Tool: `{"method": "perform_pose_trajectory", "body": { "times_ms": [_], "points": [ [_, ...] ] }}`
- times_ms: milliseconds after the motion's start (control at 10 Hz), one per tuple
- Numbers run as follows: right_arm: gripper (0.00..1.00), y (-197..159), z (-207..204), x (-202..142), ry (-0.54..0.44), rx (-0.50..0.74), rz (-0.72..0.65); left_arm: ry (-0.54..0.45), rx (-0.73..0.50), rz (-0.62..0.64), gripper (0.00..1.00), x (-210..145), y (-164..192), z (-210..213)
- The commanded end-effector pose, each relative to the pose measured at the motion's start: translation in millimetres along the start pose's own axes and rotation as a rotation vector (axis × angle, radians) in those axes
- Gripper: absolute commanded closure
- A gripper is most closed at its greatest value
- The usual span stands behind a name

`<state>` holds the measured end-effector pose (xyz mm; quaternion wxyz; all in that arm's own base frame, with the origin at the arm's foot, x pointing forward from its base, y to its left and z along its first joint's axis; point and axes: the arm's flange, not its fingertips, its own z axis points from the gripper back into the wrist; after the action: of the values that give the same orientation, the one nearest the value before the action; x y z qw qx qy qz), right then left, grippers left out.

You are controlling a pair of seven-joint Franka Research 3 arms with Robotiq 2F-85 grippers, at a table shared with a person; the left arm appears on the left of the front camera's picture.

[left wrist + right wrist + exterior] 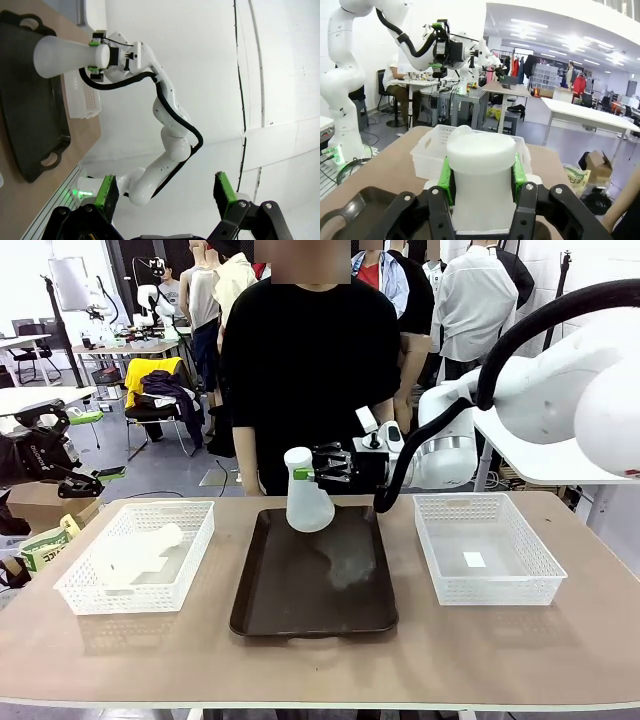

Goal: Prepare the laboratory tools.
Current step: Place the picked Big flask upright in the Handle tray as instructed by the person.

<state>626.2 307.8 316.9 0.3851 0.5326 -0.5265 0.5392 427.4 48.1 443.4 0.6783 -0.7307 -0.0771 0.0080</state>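
Front view, right gripper [312, 464] clamped on the neck of an upright flask [309, 505] over the dark tray [300, 615], second flask [135, 552] lying in the left basket [75, 592], left gripper [165, 192] spread wide, empty.

Front view — fixed, facing across the table [500, 660] at the person [310, 370]. Left wrist: rolled sideways, distant. Right wrist: close on the flask [308, 505] — seen in all.

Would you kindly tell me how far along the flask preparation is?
Done: nothing clearly finished. In hand: the right hand grips one flask by its neck over the dark tray; contact unclear. Remaining: the second flask lies in the left basket, and the left hand is open.
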Motion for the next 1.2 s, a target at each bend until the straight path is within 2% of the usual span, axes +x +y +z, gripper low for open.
{"method": "perform_pose_trajectory", "body": {
  "times_ms": [0,500,900,1100],
  "points": [
    [1.0,-21.2,-10.4,-11.6,-0.036,-0.02,-0.02,0.004,-0.012,-0.007,0.0,-1.4,-1.9,1.2],
    [1.0,-32.1,-9.5,-36.2,0.002,-0.08,-0.106,0.004,-0.012,-0.007,0.0,-1.4,-1.9,1.2],
    [0.98,-30.7,-4.0,-43.8,-0.007,-0.104,-0.143,0.004,-0.012,-0.007,0.0,-1.4,-1.9,1.2],
    [0.61,-28.1,0.4,-47.2,-0.014,-0.114,-0.155,0.004,-0.012,-0.007,0.0,-1.4,-1.9,1.2]
  ]
}}
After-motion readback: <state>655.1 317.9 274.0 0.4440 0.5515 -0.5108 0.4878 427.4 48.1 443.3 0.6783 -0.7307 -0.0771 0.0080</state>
